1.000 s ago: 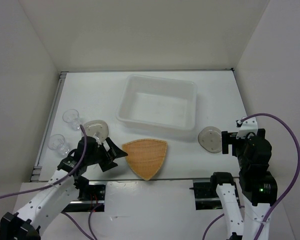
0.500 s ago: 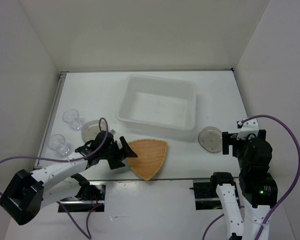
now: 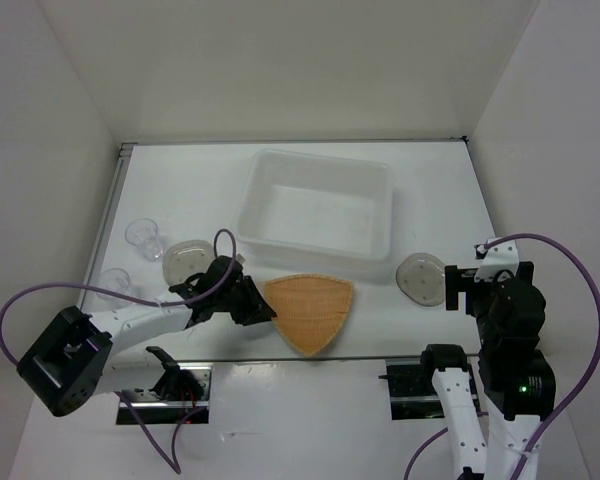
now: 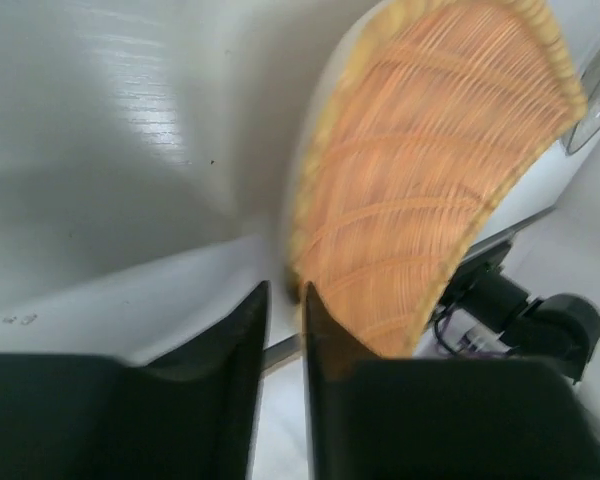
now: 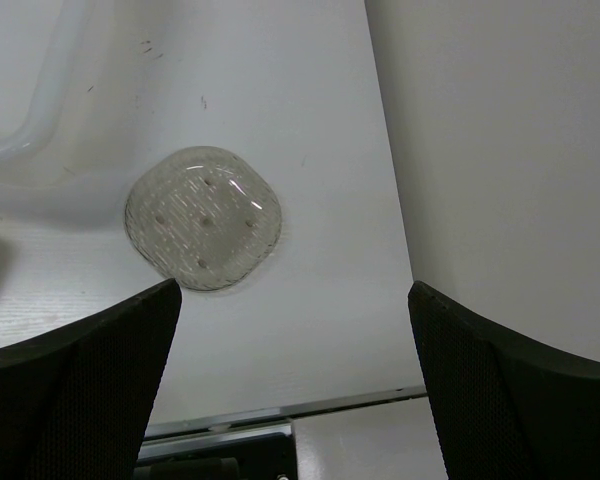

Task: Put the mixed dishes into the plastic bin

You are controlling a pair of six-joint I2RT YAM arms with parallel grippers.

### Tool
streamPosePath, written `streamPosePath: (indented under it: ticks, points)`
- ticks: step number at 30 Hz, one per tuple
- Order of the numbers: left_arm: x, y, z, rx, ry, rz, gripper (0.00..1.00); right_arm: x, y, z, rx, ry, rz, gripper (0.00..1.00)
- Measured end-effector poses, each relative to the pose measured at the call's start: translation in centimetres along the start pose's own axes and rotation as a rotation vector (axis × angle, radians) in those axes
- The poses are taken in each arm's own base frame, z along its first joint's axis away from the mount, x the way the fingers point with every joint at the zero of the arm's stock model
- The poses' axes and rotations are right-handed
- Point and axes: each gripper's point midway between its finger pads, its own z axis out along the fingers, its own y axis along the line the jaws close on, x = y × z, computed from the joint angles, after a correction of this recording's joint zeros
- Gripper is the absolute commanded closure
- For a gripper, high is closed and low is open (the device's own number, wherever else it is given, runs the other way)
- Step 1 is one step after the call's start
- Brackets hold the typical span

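Note:
The orange ribbed plate lies flat just in front of the plastic bin. My left gripper is at the plate's left edge, its jaws drawn narrow with the rim just to the right of the tips. One grey-brown saucer lies behind the left arm. The other saucer lies right of the plate. My right gripper hangs open beside that saucer and holds nothing. Two clear glass cups stand at the far left.
The bin has nothing in it, and its corner shows in the right wrist view. White walls enclose the table on the left, back and right. A metal strip marks the near edge, right in front of the plate.
The left gripper has reached right to the plate and drawn its jaws in from wide open. The plate has shifted right and turned a little. The right arm is unchanged.

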Motion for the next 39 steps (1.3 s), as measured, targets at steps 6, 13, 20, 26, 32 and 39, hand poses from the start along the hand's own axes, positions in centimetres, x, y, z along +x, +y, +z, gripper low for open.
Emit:
streamPosePath:
  ticks: [6, 13, 20, 26, 32, 39]
  points:
    - [-0.2, -0.6, -0.3, 0.02, -0.011, 0.007, 1.0, 0.0, 0.0, 0.0, 0.0, 0.0, 0.0, 0.02]
    - [-0.6, -3.7, -3.6, 0.076, -0.04, 0.033, 1.0, 0.0, 0.0, -0.1, 0.002, -0.007, 0.001, 0.02]
    - [-1.1, -8.4, -7.9, 0.242, -0.104, 0.087, 0.35, 0.0, -0.2, -0.4, 0.016, -0.017, 0.01, 0.02]
    - [0.7, -2.7, -3.4, 0.043, 0.007, 0.025, 0.14, 0.2, -0.3, -0.4, 0.02, -0.017, 0.012, 0.02]
    - [1.4, -0.3, -0.7, -0.055, 0.06, 0.011, 0.15, 0.2, -0.4, -0.5, 0.03, -0.017, 0.022, 0.02]
    - [0.6, -1.6, 1.1, 0.0, 0.044, 0.031, 0.19, 0.2, -0.5, -0.5, 0.033, -0.022, 0.024, 0.02]
